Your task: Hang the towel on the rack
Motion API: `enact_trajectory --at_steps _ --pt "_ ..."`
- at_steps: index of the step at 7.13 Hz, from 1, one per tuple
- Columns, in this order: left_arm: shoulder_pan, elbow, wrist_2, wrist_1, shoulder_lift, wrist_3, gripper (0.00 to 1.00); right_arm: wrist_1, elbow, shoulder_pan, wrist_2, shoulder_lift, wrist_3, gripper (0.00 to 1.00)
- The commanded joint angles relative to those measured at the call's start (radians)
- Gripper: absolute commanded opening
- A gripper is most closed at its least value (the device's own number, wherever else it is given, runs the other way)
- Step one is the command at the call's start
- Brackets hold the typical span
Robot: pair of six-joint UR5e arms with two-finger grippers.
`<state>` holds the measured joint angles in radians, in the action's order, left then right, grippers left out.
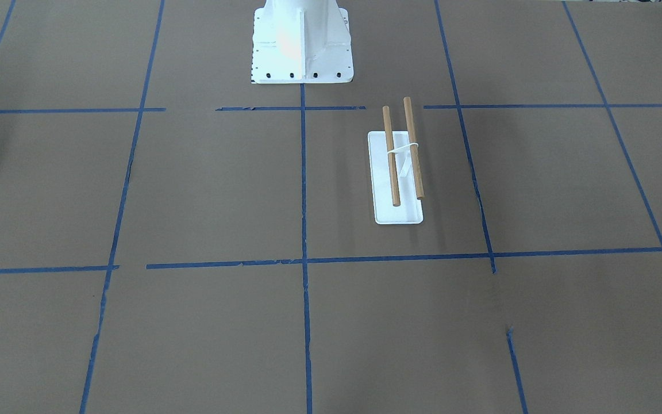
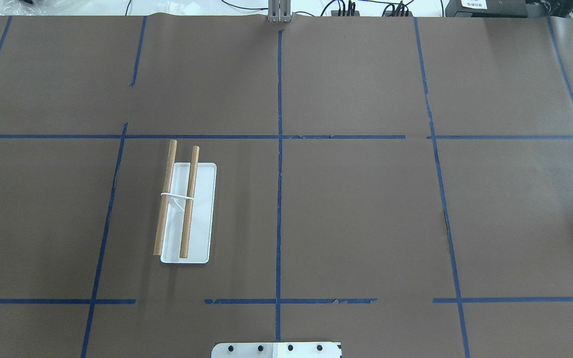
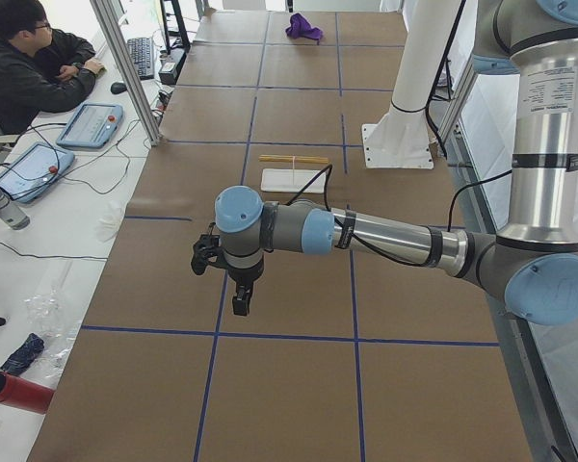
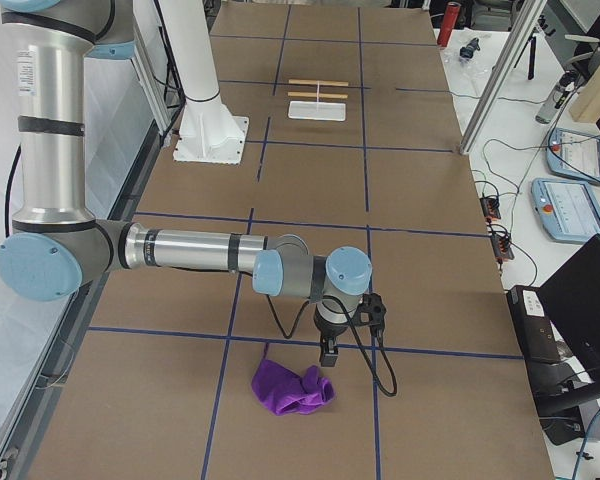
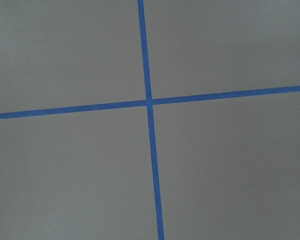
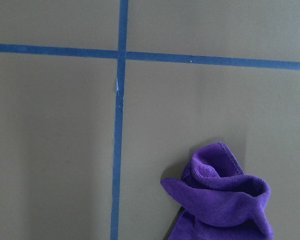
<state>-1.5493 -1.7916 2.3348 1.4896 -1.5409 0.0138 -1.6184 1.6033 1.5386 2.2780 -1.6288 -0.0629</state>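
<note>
**A:** Where did the towel lie?

**B:** The towel [image 4: 292, 388], purple and crumpled, lay on the bench [image 4: 420, 260] at the end on the robot's right. In the right wrist view it filled the 5 o'clock corner. A crossing of blue tape [image 6: 116, 150] sat toward 11 o'clock from it.

**A:** And the rack?

**B:** The rack [image 2: 187, 209] stood well apart from the towel, at about 9 o'clock from the bench's middle in the overhead view. Its two dowels [image 2: 168, 174] ran side by side, roughly along the 12-to-6 line, above the white base [image 2: 202, 214]. A thin white support joined them. In the front-facing view the rack was at about 5 o'clock from the pedestal [image 1: 302, 46].

**A:** What of the right tool?

**B:** The right tool [image 4: 328, 352] pointed down at the end of the near arm, just beside the towel, which lay at its 7 o'clock. Only the right side view showed it, so I could not tell whether its fingers were apart or together.

**A:** The left one?

**B:** It was the same there. The left tool [image 3: 241, 303] pointed down over a tape line in the left side view, and its state could not be told. Its wrist view showed only brown bench and a tape crossing.
</note>
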Motion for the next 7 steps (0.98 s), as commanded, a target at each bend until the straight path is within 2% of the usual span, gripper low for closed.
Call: enact_trajectory --at_steps 1,4,5,6,7 --pt "-0.002 -0.014 0.000 0.000 0.001 0.000 1.00 -0.002 0.044 0.000 0.001 -0.032 0.000 1.00" --pt "0.005 -0.031 0.009 0.006 -0.005 -0.006 1.00 0.035 0.145 -0.002 0.012 -0.025 0.014 1.00" --pt "0.005 -0.055 0.012 0.015 -0.022 -0.006 1.00 0.043 0.148 -0.002 0.014 -0.022 0.011 1.00" --pt "0.006 -0.034 0.011 0.105 -0.051 -0.012 1.00 0.123 0.148 -0.002 0.024 -0.023 0.017 1.00" --pt "0.005 -0.028 0.009 0.177 -0.060 -0.008 1.00 0.144 0.145 -0.005 0.014 -0.025 0.008 1.00"
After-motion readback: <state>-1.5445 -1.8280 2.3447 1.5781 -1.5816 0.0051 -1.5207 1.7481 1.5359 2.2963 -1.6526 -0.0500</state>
